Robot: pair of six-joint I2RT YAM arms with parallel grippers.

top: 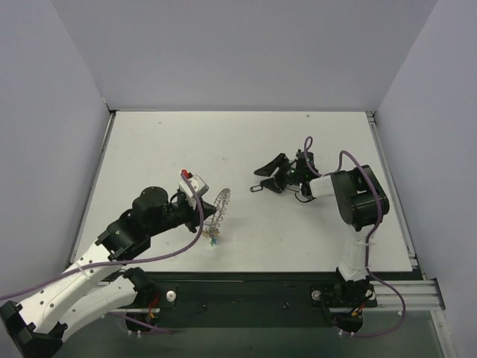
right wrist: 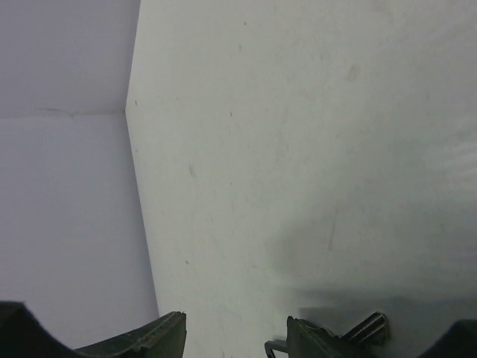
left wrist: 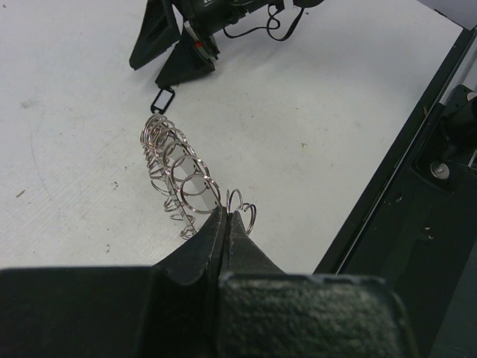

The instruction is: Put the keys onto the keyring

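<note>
My left gripper (top: 206, 212) is shut on the rim of the keyring (top: 219, 206), a silvery coiled ring held off the table. In the left wrist view the coil (left wrist: 176, 165) stretches away from my closed fingertips (left wrist: 226, 214). Small coloured keys (top: 212, 238) hang at the ring's lower end. My right gripper (top: 267, 177) is open, low over the table's middle. A black key (top: 257, 189) lies by its nearer finger; it also shows in the left wrist view (left wrist: 164, 99). In the right wrist view the fingers (right wrist: 168, 335) stand wide apart, with the key (right wrist: 367, 328) outside the right one.
The white table (top: 298, 239) is walled by pale panels at the back and both sides. A black rail (top: 246, 294) with the arm bases runs along the near edge. Purple cables (top: 350, 160) loop over the right arm.
</note>
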